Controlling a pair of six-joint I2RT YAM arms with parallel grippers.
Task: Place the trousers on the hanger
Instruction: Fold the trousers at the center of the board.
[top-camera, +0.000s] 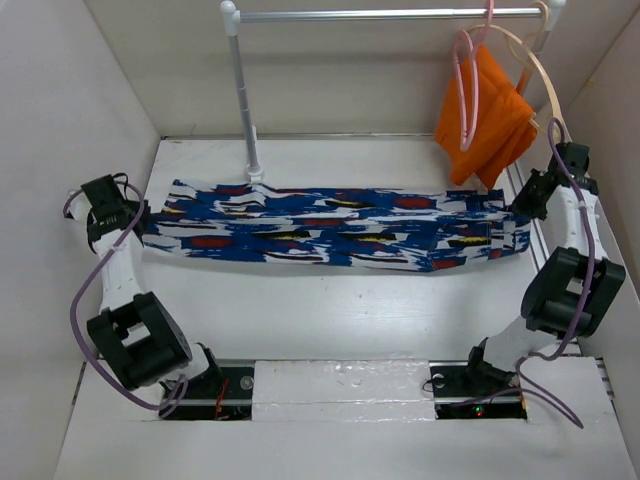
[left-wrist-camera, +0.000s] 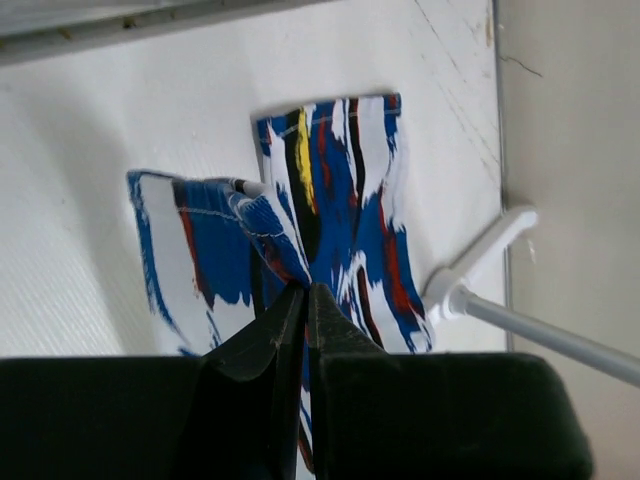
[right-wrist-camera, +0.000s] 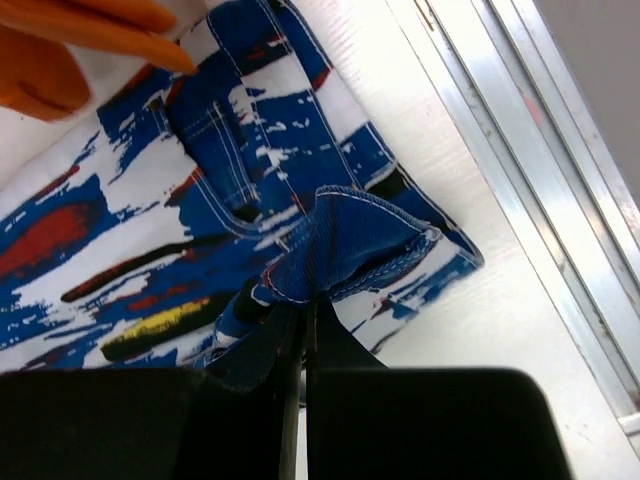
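The patterned blue trousers lie stretched left to right across the middle of the table. My left gripper is shut on their left end, the cloth pinched between the jaws in the left wrist view. My right gripper is shut on their right end, a blue fold gripped in the right wrist view. The pink hanger hangs from the rail at the back right, next to the orange cloth.
A plain orange cloth hangs on a cream hanger on the rail. The rail's white post stands just behind the trousers. White walls close in the table on the left, right and back.
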